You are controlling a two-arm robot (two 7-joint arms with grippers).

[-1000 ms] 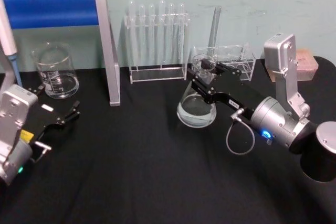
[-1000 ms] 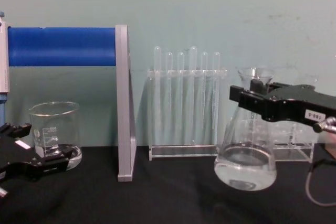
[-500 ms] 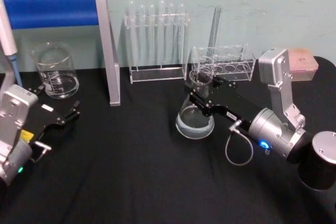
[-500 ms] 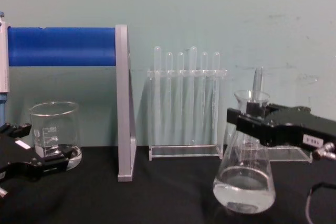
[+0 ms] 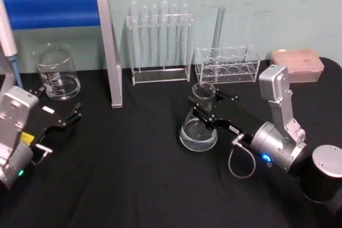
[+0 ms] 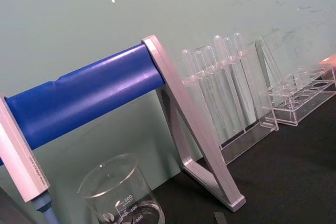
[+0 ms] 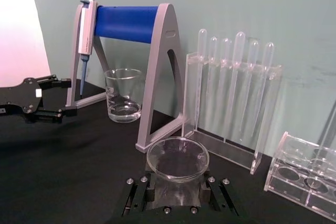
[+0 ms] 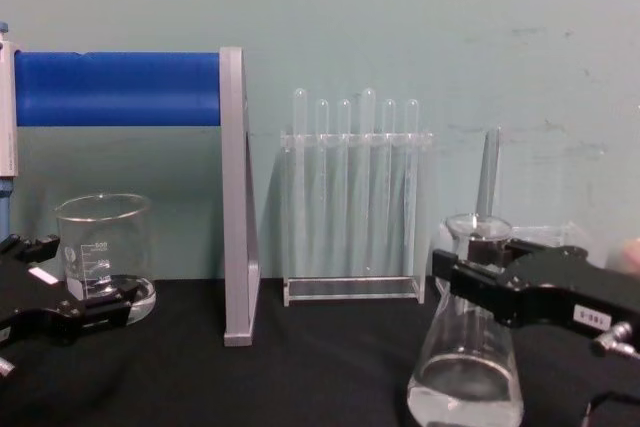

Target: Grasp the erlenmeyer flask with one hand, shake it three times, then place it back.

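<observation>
The erlenmeyer flask (image 5: pixel 199 130) is clear glass with a little clear liquid in its wide base, right of the table's middle. My right gripper (image 5: pixel 206 111) is shut on its neck just below the flared rim. In the chest view the flask (image 8: pixel 465 387) hangs upright at the lower right, its base at the picture's bottom edge, with the right gripper (image 8: pixel 470 282) clamped across the neck. I cannot tell whether the base touches the black cloth. The right wrist view looks down on the flask's rim (image 7: pixel 177 158) between the black fingers. My left gripper (image 5: pixel 64 116) rests open at the left.
A glass beaker (image 5: pixel 55 73) stands at the back left beside a pipette stand with a blue bar (image 5: pixel 53 9). A rack of test tubes (image 5: pixel 159 41), a low clear rack (image 5: pixel 227 63) and a pink box (image 5: pixel 296 58) line the back wall.
My right gripper has come straight down with the flask, from well above the cloth to low over it. The left arm has not moved.
</observation>
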